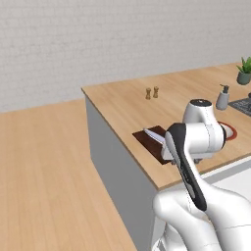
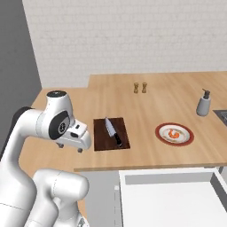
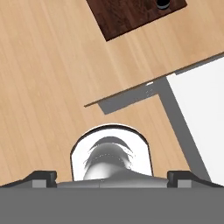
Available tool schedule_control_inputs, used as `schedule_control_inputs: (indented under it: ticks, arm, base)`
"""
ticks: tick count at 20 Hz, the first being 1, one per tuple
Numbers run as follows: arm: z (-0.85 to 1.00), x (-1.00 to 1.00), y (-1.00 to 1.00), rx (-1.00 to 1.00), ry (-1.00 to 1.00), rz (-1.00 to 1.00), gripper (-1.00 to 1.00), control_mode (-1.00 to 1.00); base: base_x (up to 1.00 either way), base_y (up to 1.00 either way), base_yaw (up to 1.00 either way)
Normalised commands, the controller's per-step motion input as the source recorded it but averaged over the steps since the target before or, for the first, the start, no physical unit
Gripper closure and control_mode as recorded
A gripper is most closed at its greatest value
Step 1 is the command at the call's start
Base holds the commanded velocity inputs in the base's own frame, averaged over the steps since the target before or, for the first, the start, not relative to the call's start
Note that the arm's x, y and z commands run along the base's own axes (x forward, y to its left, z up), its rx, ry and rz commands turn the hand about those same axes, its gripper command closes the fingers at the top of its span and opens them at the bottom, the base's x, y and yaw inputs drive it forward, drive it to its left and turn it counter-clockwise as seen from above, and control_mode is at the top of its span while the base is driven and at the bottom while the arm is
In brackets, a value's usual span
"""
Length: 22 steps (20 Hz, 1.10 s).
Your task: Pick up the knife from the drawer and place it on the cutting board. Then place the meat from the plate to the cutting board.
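Observation:
The knife (image 2: 112, 131) lies on the dark cutting board (image 2: 99, 135), blade toward the wall; its silver blade (image 1: 154, 136) also shows in the left base view on the board (image 1: 146, 139). The hand view catches the board's corner (image 3: 127, 15) and the black handle end (image 3: 163, 3). The meat (image 2: 175, 132) rests on the red-rimmed plate (image 2: 188, 139), right of the board. The white drawer (image 2: 177, 199) stands pulled out below the counter edge. My gripper (image 2: 69, 147) hovers left of the board, open, with nothing between its fingertips (image 3: 42, 177).
Two small shakers (image 2: 140, 88) stand at the back of the counter. A grey soap dispenser (image 2: 204, 103) sits at the right, and a potted plant (image 1: 244, 71) beyond it. The counter's left end drops to wooden floor (image 1: 44, 171).

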Motion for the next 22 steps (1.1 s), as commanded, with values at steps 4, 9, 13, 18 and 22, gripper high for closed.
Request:
schedule_control_inputs:
  ticks: [4,9,13,18,22]
  arm:
    - [0.0,0.0,0.0,0.0,0.0,0.0,-1.0,1.0]
    - [0.0,0.04,-0.08,-0.03,0.0,-0.08,-1.0,-1.0]
    - [0.1,0.58,-0.59,-0.19,0.0,-0.45,-1.0,-1.0]
    - [0.18,0.9,-0.86,-0.08,-0.01,-0.37,-1.0,-1.0]
    - [0.02,0.98,-1.0,0.04,0.0,-0.24,-1.0,-1.0]
  base:
    - [0.0,0.0,0.0]
    - [0.0,-0.14,-0.09]
    - [0.0,0.0,0.0]
    - [0.0,0.0,0.0]
    - [0.0,0.0,0.0]
